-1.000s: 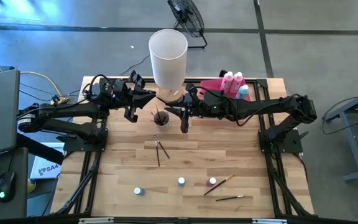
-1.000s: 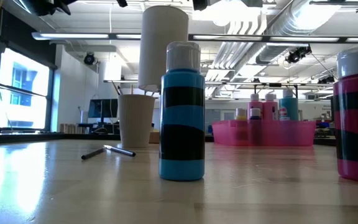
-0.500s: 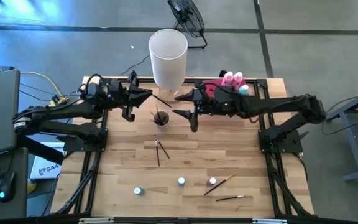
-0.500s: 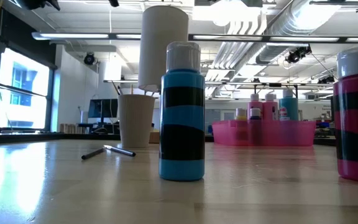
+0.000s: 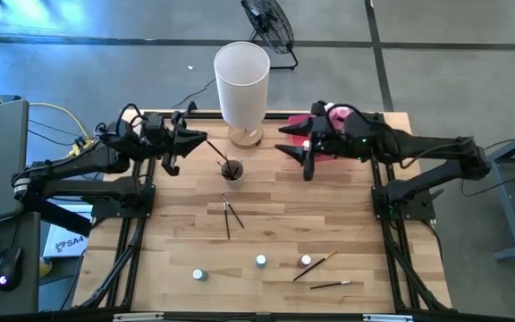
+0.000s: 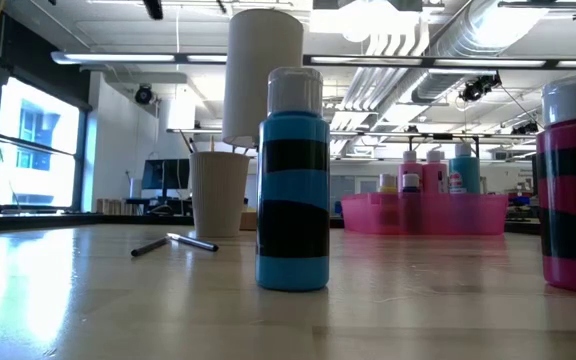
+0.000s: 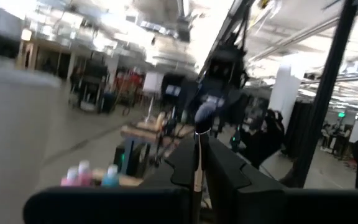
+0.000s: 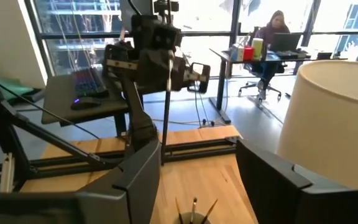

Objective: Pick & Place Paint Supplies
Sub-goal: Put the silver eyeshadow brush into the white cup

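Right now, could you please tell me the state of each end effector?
Left end effector: closed on a thin paintbrush, raised beside the cup of brushes.
Right end effector: open, holding nothing, raised near the pink tray.

We've got a light wooden slat table (image 5: 177, 224) on a black frame. Sitting on it: a tall white cylinder (image 5: 242, 85) at the back, a small paper cup (image 5: 232, 170) with brushes in it just in front, and a pink tray (image 5: 304, 124) back right. Two dark paintbrushes (image 5: 231, 215) lie mid-table. Near the front edge stand three tiny bottles (image 5: 260, 261), with two more brushes (image 5: 322, 273) beside them.
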Tool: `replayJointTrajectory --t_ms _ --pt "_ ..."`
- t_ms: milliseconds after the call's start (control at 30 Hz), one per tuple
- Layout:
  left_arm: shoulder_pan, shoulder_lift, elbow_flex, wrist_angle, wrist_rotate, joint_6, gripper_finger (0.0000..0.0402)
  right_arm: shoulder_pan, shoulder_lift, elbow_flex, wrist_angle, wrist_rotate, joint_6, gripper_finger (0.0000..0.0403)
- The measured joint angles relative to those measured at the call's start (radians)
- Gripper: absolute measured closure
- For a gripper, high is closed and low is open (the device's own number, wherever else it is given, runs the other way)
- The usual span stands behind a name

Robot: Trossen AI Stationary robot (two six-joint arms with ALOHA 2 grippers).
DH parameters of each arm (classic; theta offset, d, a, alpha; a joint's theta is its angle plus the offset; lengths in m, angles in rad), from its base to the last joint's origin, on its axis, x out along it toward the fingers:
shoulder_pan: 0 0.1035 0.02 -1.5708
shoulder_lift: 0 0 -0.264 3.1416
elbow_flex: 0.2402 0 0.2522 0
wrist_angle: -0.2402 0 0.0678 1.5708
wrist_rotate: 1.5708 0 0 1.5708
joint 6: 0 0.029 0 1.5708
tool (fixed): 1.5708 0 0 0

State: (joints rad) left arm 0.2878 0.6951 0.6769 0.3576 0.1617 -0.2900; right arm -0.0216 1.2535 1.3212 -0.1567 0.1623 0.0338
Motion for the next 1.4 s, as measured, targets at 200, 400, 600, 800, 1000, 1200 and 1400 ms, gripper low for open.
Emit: replayJointTrajectory --t_ms 200,400,600,800,1000,1200,1400 --pt "0.0 -0.01 0.0 -0.138 -0.015 -0.103 0.0384 0.0 -0.014 0.0 -0.046 -0.007 0.0 0.0218" --pt "0.0 -0.004 0.0 -0.224 -0.05 -0.107 0.0384 0.0 -0.011 0.0 -0.083 -0.004 0.0 0.0236" --pt "0.0 -0.003 0.0 -0.369 -0.152 -0.071 0.0384 0.0 -0.01 0.0 -0.084 -0.004 -0.003 0.0254" --pt "0.0 0.014 -0.017 -0.358 -0.168 -0.027 0.0384 0.0 -0.007 -0.001 -0.082 -0.004 -0.025 0.0269" --pt "0.0 0.076 -0.081 -0.27 -0.17 -0.049 0.0384 -0.001 0.0 -0.002 -0.082 -0.004 -0.042 0.0281" --pt "0.0 0.177 -0.087 -0.191 -0.172 -0.05 0.0384 -0.001 0.002 -0.002 -0.082 -0.004 -0.066 0.0291" --pt "0.0 0.299 -0.087 -0.115 -0.182 -0.029 0.0384 -0.019 0.002 -0.002 -0.082 -0.004 -0.065 0.0297"
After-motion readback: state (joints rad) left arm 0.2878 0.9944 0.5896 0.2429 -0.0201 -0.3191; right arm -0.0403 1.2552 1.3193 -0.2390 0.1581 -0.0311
